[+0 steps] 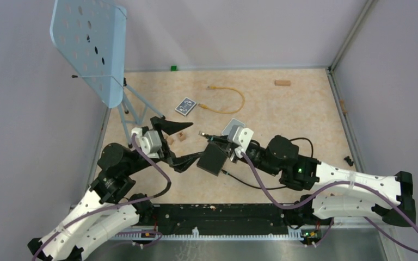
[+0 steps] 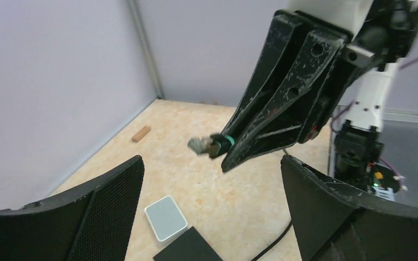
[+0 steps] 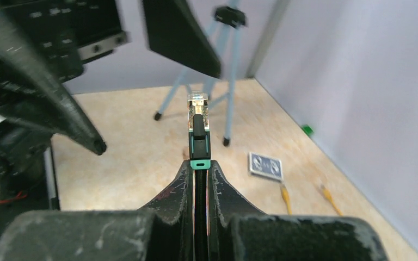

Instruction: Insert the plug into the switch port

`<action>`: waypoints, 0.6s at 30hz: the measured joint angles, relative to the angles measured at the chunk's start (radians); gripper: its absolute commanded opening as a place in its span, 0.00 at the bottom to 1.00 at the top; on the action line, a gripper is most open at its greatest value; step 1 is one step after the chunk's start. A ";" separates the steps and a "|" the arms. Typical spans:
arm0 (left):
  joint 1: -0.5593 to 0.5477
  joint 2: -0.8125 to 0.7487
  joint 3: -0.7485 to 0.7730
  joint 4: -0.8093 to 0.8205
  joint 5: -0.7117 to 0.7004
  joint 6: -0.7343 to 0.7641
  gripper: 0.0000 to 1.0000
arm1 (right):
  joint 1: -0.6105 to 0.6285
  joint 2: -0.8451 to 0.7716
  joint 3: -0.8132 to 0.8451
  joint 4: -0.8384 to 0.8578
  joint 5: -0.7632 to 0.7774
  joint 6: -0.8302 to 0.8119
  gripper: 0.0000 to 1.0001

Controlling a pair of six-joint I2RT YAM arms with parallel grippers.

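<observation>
My right gripper (image 1: 213, 138) is shut on a black cable just behind its plug (image 1: 202, 133), a clear-tipped connector with a green collar. The plug sticks out ahead of the fingers in the right wrist view (image 3: 198, 122) and hangs in the air. The flat matte-black box (image 1: 212, 159) lies just below it on the table; its switch port is not visible. My left gripper (image 1: 191, 142) is wide open and empty, its fingers either side of the plug's tip. In the left wrist view, the plug (image 2: 207, 145), the box corner (image 2: 188, 249) and a pale grey card (image 2: 166, 217) show.
A dark playing card (image 1: 185, 106) and a yellow cable (image 1: 229, 99) lie further back. A blue perforated stand (image 1: 92, 46) on tripod legs stands at the back left. A wooden block (image 1: 282, 83) and a green block (image 1: 173, 68) lie near the far wall. Walls close in both sides.
</observation>
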 measured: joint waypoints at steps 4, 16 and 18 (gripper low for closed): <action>0.000 0.021 -0.042 0.002 -0.127 -0.002 0.99 | -0.060 -0.008 -0.004 -0.025 0.149 0.087 0.00; 0.000 0.330 -0.297 0.268 -0.431 0.061 0.99 | -0.370 -0.065 -0.053 -0.220 0.296 0.386 0.00; 0.000 0.441 -0.315 0.341 -0.467 0.087 0.99 | -0.370 -0.073 -0.072 -0.246 0.294 0.400 0.00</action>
